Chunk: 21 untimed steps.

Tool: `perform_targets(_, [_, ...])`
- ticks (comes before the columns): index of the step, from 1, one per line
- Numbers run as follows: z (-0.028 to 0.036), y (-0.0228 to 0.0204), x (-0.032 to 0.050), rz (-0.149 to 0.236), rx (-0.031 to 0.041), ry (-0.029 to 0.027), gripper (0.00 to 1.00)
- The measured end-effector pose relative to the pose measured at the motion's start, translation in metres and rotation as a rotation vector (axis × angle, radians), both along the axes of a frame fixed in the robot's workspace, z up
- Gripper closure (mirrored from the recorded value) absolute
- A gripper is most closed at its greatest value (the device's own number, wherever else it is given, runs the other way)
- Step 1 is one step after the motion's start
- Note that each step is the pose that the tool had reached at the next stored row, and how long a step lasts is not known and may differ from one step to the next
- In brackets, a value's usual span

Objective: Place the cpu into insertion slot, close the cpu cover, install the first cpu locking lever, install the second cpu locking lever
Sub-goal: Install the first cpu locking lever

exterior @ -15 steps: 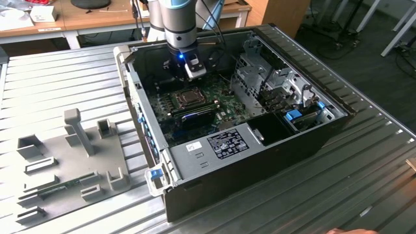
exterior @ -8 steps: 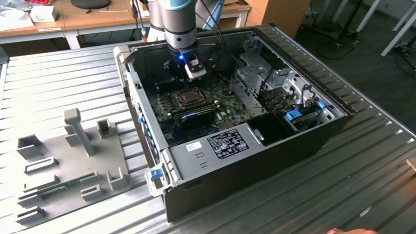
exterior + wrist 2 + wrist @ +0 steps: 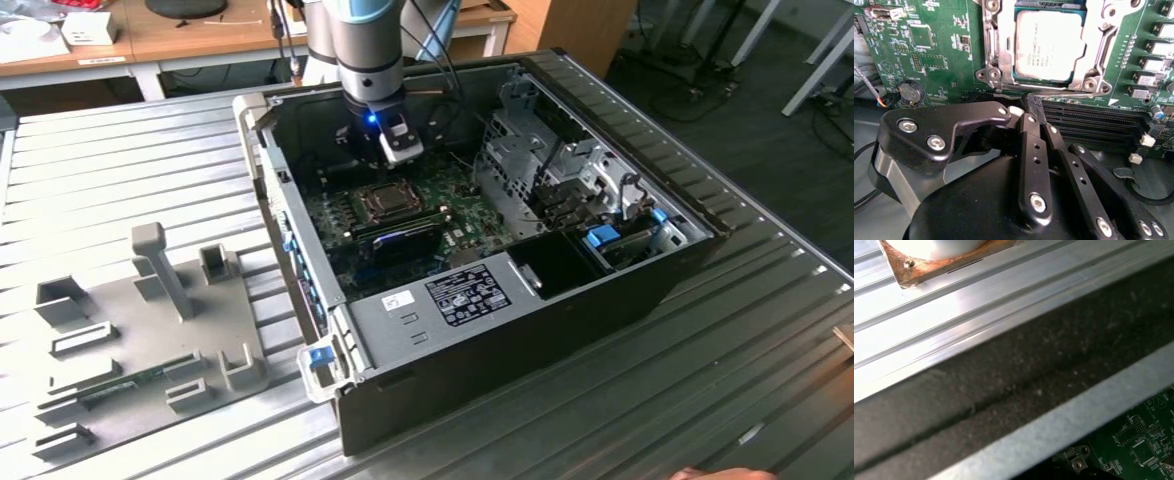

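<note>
Right, exterior view: we see the tool (image 3: pixel 400 152) low in the open case (image 3: pixel 561 345), near the insertion slot (image 3: pixel 387 203); second wrist view: tool closed on nothing, cpu (image 3: pixel 1049 45) seated in that slot; first wrist view: worktop (image 3: pixel 979 305), green board (image 3: pixel 1141 450) edge.

Wooden desks (image 3: pixel 200 40) (pale-topped) stand behind a ribbed metal table (image 3: pixel 120 170).

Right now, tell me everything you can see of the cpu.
The cpu is a flat square chip with a dull grey metal top, rounded corners and faint print. It lies level, face up, seated in the insertion slot on the green board, silver metal rim close around its edges. Nothing rests on it.
</note>
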<state>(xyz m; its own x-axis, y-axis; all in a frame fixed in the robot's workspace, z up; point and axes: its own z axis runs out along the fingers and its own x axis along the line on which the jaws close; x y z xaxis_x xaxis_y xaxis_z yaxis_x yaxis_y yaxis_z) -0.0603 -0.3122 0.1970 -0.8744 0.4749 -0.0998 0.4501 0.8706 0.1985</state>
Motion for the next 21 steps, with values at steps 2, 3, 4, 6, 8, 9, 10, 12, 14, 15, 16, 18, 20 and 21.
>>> perform_targets(2, [-0.0004, -0.0001, 0.0000, 0.000, 0.0000, -0.0013, 0.89])
perform_targets(3, [-0.0006, -0.0001, 0.0000, 0.000, 0.0001, -0.0019, 0.89])
perform_targets(4, [-0.0008, -0.0001, 0.0000, 0.000, 0.0001, -0.0025, 0.89])
perform_targets(6, [-0.0012, -0.0002, 0.0000, 0.000, 0.0000, -0.0038, 0.89])
perform_targets(8, [-0.0014, -0.0002, 0.0000, 0.000, -0.0001, -0.0048, 0.89])
perform_targets(9, [-0.0015, -0.0002, 0.0000, 0.000, -0.0001, -0.0051, 0.89])
perform_targets(10, [-0.0015, -0.0002, 0.0000, 0.000, -0.0001, -0.0052, 0.89])
perform_targets(12, [-0.0016, -0.0002, 0.0000, 0.000, 0.0001, -0.0053, 0.89])
perform_targets(14, [-0.0016, -0.0002, 0.0000, 0.000, 0.0000, -0.0053, 0.89])
perform_targets(15, [-0.0015, -0.0002, 0.0000, 0.000, 0.0002, -0.0055, 0.89])
perform_targets(16, [-0.0014, -0.0002, -0.0001, 0.000, 0.0002, -0.0055, 0.89])
perform_targets(18, [-0.0009, -0.0002, -0.0003, 0.000, 0.0000, -0.0054, 0.89])
perform_targets(20, [-0.0002, -0.0002, -0.0005, 0.000, 0.0001, -0.0053, 0.89])
perform_targets(21, [0.0002, -0.0002, -0.0007, 0.000, 0.0001, -0.0053, 0.89])
